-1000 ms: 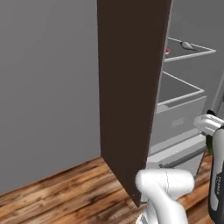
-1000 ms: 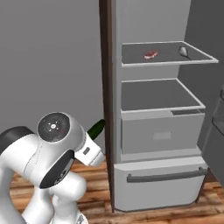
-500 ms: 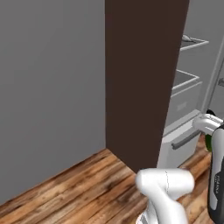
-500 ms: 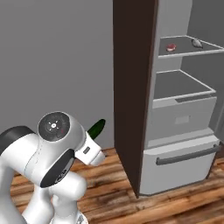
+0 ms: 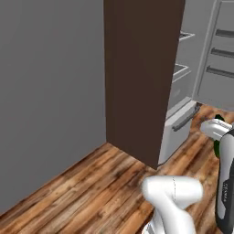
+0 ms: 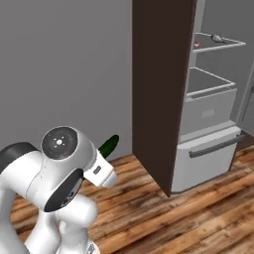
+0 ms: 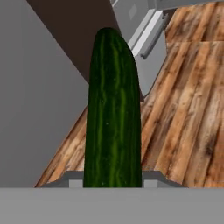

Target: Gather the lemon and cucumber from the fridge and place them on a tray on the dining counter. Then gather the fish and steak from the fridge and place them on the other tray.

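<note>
Plain grey wall (image 5: 50, 91) at left, wood-plank floor (image 5: 91, 187) below, open fridge (image 6: 208, 106) at right. The gripper (image 7: 113, 181) is clamped on the cucumber (image 7: 113, 109), whose long axis points away toward the fridge's bottom drawer.

Wood plank floor (image 7: 183, 109) below & beyond tool tip; plain grey wall (image 7: 30, 109) to its left; dark brown cabinet side panel (image 7: 72, 26) ahead, upper left.

We hold the cucumber (image 7: 113, 109) in our tool (image 7: 113, 177), out over the floor (image 7: 183, 109); the open fridge (image 6: 206, 106) stands ahead, right.
</note>
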